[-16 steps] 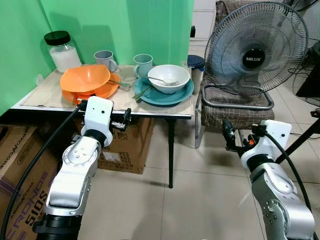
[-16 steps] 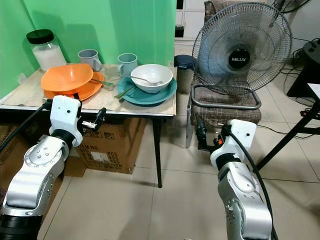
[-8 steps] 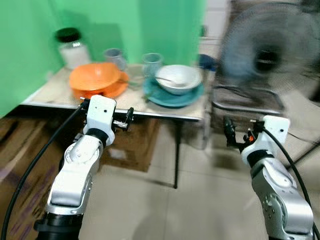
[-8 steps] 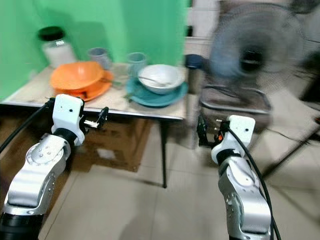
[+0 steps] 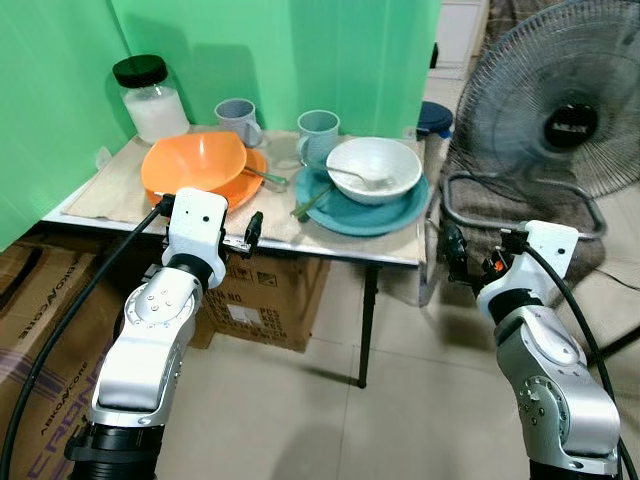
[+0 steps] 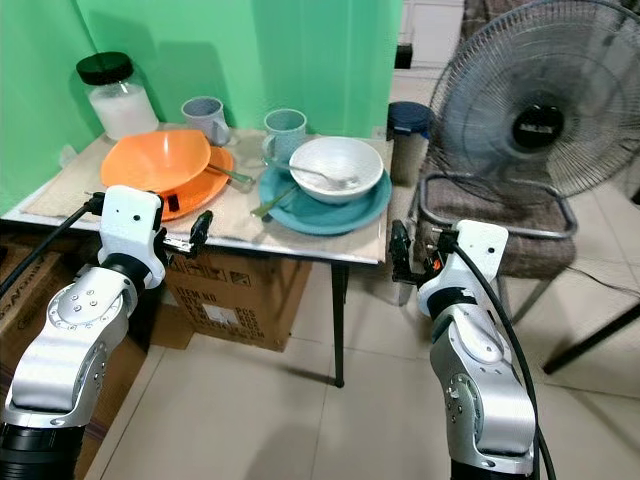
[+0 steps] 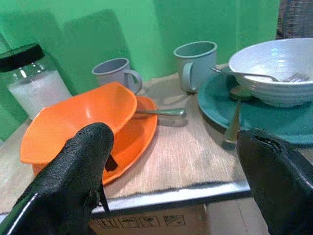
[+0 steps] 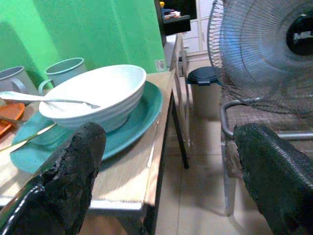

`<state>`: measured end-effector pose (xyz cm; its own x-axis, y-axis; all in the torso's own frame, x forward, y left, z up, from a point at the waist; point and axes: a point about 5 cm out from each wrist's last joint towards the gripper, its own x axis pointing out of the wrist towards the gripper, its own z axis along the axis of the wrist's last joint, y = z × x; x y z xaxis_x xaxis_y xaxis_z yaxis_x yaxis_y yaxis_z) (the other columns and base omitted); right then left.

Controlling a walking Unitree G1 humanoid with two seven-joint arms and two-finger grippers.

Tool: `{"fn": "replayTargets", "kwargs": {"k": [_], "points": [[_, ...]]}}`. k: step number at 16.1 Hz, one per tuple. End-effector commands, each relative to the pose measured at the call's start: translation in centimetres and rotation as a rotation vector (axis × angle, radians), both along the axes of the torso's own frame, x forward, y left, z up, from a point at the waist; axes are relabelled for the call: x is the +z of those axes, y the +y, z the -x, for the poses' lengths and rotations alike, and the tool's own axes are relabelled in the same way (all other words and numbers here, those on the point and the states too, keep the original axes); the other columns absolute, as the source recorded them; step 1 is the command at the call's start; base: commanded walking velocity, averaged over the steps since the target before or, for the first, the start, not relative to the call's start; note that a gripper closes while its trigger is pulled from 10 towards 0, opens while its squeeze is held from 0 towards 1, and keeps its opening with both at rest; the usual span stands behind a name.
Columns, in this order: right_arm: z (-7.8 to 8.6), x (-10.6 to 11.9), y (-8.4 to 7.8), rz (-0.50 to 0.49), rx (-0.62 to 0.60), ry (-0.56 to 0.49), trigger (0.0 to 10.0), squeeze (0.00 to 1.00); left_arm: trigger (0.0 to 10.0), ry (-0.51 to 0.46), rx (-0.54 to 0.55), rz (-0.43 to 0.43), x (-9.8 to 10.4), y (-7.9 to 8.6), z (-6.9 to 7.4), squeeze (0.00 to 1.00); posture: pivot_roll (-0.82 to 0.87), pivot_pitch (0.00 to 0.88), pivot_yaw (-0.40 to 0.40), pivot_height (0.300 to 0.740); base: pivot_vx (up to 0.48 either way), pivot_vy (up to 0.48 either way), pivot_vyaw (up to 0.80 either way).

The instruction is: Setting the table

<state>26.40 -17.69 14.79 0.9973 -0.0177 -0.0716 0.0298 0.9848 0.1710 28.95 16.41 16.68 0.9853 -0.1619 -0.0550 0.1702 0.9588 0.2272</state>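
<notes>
Left eye view has sharpened and shifted; both pincers, left pincer [image 5: 252, 228] and right pincer [image 5: 452, 252], remain spread wide.

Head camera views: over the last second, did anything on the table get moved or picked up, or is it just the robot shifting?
Only the camera moved: the whole picture shifted and blurred midway, so the robot turned or stepped. The left gripper stays raised at the table edge and the right gripper beside it, fingers open and empty. The orange bowl, white bowl, teal plate, mugs and jar kept their arrangement.

A home room: tiled floor [image 5: 300, 420], standing fan [image 5: 560, 110], cardboard boxes [image 5: 260, 300] under a counter [image 5: 330, 240] of dishes.
</notes>
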Motion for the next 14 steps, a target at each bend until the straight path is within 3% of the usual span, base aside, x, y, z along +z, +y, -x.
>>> {"fn": "replayTargets", "kwargs": {"k": [1,14], "points": [[-0.2,0.18,0.14,-0.005,0.007,-0.012,10.0,0.0,10.0,0.005,0.007,-0.003,0.12,0.13,-0.18,0.0,0.06,0.0,0.045,0.74,0.315,0.0,0.0],[-0.23,0.28,-0.12,0.013,0.011,-0.025,10.0,0.0,10.0,0.005,0.004,0.002,0.15,0.06,-0.19,0.0,0.06,0.0,0.045,0.74,0.314,0.0,0.0]]}}
